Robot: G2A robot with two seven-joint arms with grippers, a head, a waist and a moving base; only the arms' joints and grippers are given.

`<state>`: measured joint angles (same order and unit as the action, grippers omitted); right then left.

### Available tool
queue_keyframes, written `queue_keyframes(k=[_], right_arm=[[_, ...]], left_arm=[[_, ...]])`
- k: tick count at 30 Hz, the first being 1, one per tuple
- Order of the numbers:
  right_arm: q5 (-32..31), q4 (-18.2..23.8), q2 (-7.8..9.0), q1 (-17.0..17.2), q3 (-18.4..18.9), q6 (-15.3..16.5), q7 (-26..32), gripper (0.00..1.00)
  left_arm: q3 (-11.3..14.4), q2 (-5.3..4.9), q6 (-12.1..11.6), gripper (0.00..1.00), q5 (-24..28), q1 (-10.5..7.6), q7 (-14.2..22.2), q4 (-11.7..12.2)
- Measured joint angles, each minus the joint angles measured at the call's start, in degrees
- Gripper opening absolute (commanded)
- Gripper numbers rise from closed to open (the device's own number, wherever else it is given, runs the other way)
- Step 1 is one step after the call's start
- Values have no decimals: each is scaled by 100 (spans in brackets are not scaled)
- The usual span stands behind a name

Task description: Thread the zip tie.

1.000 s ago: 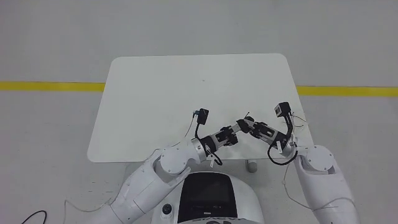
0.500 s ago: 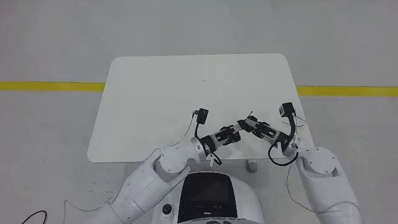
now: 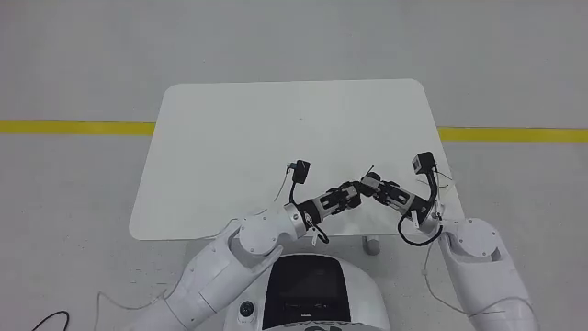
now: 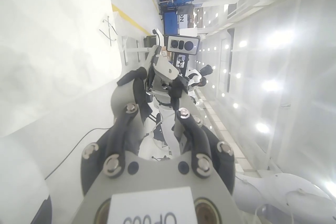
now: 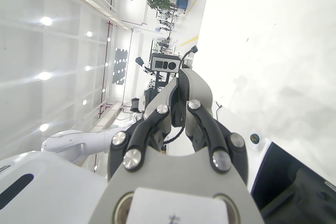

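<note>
The white table (image 3: 276,129) has rounded corners. Its far half and left side are bare, open surface. Both arms work low over the near right part, close to the near edge.

The left gripper (image 3: 350,190) and right gripper (image 3: 368,184) meet tip to tip there. In its own wrist view the left gripper (image 4: 157,79) has its fingers spread, with the other arm's gripper showing through the gap. The right gripper (image 5: 182,78) has its fingers pressed together. The zip tie (image 3: 369,172) is a thin dark sliver sticking out from the right gripper's tips toward the far side, just beside the left gripper.

A small tangle of thin strips (image 4: 109,30) lies near the table's right edge.

Over the last second both wrists have drifted slightly to the right, and the grippers have stayed together.
</note>
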<state>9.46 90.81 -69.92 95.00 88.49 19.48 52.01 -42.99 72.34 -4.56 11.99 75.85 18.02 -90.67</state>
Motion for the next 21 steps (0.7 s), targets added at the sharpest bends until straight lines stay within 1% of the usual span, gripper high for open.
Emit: queue_keyframes(k=[7, 8, 9, 10, 15, 21], right_arm=[[62, 3, 28, -3, -29, 0, 11, 0], [67, 5, 31, -2, -31, 0, 6, 10], [73, 8, 34, -2, -34, 0, 3, 35], [76, 10, 39, -1, -37, 0, 2, 100], [141, 58, 61, 46, 42, 0, -70, 100], [257, 106, 103, 189, 346, 0, -173, 100]], left_arm=[[4, 5, 27, 0, 16, 0, -14, 18], [2, 5, 25, 0, 16, 1, -13, 18], [0, 4, 21, 0, 15, 3, -10, 17], [-4, 3, 16, 0, 13, 6, -5, 15], [-30, -8, -10, 0, 11, 31, 13, 2], [-87, -31, -49, 0, -1, 85, 36, -36]])
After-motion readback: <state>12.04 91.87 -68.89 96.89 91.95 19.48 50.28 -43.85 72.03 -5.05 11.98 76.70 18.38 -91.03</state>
